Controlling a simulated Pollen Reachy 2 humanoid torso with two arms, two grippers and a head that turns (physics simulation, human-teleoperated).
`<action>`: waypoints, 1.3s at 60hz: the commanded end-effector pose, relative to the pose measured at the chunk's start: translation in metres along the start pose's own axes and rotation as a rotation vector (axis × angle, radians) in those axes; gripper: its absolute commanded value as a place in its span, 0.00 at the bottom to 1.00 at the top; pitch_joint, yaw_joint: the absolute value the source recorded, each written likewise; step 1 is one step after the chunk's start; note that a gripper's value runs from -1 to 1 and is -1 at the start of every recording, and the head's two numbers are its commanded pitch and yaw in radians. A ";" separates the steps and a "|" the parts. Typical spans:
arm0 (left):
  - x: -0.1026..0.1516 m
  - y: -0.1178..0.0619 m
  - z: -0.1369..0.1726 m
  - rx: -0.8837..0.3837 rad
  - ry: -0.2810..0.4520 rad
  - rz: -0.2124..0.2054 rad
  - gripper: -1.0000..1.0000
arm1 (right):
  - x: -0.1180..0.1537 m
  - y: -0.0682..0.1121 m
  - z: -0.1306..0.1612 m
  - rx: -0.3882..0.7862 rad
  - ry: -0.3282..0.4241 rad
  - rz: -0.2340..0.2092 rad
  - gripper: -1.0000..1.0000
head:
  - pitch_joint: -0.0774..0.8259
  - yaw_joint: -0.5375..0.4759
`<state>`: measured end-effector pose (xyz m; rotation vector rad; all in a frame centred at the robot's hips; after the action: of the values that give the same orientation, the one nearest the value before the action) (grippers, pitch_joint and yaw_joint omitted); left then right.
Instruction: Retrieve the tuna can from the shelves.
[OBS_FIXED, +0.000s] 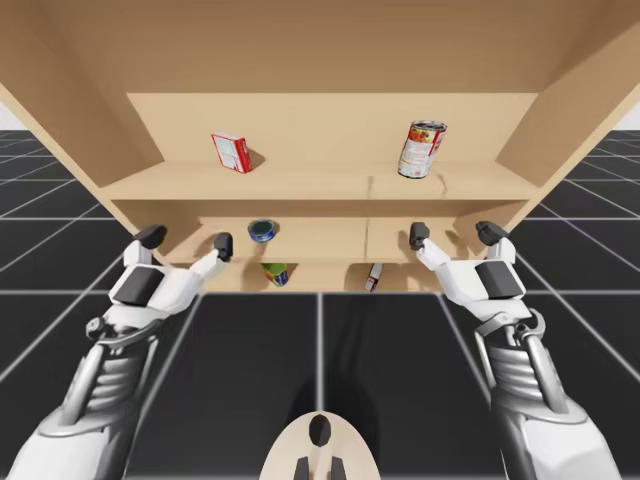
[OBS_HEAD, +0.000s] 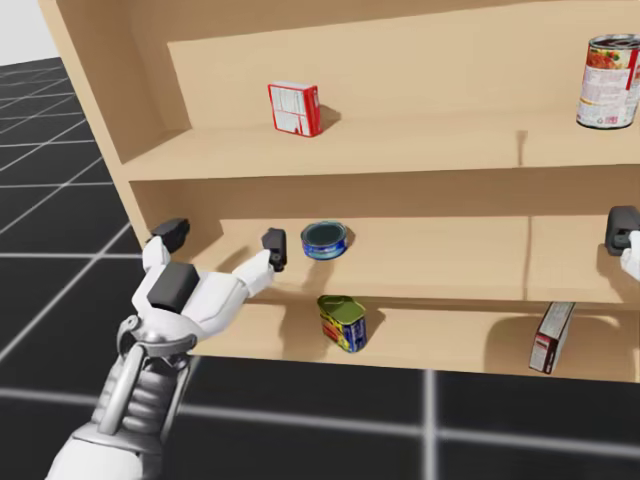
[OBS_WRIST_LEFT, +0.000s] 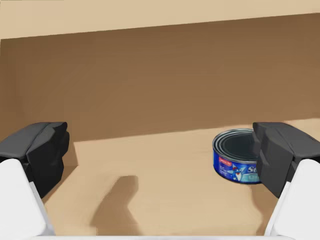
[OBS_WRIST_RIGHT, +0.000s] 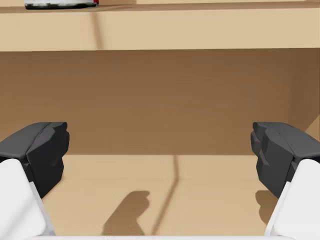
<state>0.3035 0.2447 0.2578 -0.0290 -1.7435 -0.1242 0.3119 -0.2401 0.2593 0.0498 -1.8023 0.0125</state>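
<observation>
The tuna can (OBS_FIXED: 263, 231) (OBS_HEAD: 324, 240) is a low blue tin lying on the middle shelf (OBS_FIXED: 330, 240) of a wooden shelf unit. My left gripper (OBS_FIXED: 187, 241) (OBS_HEAD: 222, 240) is open at the front edge of that shelf, to the left of the tin. In the left wrist view the tuna can (OBS_WRIST_LEFT: 237, 157) lies ahead of the left gripper (OBS_WRIST_LEFT: 160, 150), partly hidden by one finger and not between the fingers. My right gripper (OBS_FIXED: 455, 235) (OBS_WRIST_RIGHT: 160, 150) is open at the same shelf's right half, with bare board ahead of it.
On the top shelf stand a red and white box (OBS_FIXED: 232, 152) (OBS_HEAD: 294, 108) and a tall red and white can (OBS_FIXED: 421, 149) (OBS_HEAD: 609, 81). The bottom shelf holds a yellow-green can (OBS_FIXED: 277, 273) (OBS_HEAD: 343, 322) and a small red and white box (OBS_FIXED: 373, 277) (OBS_HEAD: 551, 337).
</observation>
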 end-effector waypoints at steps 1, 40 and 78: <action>0.011 -0.023 0.005 -0.081 0.065 0.061 0.00 | -0.001 0.001 0.001 -0.003 0.002 -0.001 0.00 | 0.56 0.76; -0.023 -0.078 -0.081 -0.135 0.254 0.122 0.00 | 0.000 0.000 0.002 -0.009 -0.005 -0.003 0.00 | 0.57 0.76; -0.070 -0.083 -0.121 -0.137 0.345 0.145 0.89 | 0.001 -0.003 0.002 -0.014 -0.007 -0.010 0.00 | 0.58 0.75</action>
<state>0.4222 0.1726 0.2242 -0.1393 -1.4287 -0.1288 0.3096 -0.2439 0.2604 0.0454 -1.8104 -0.0048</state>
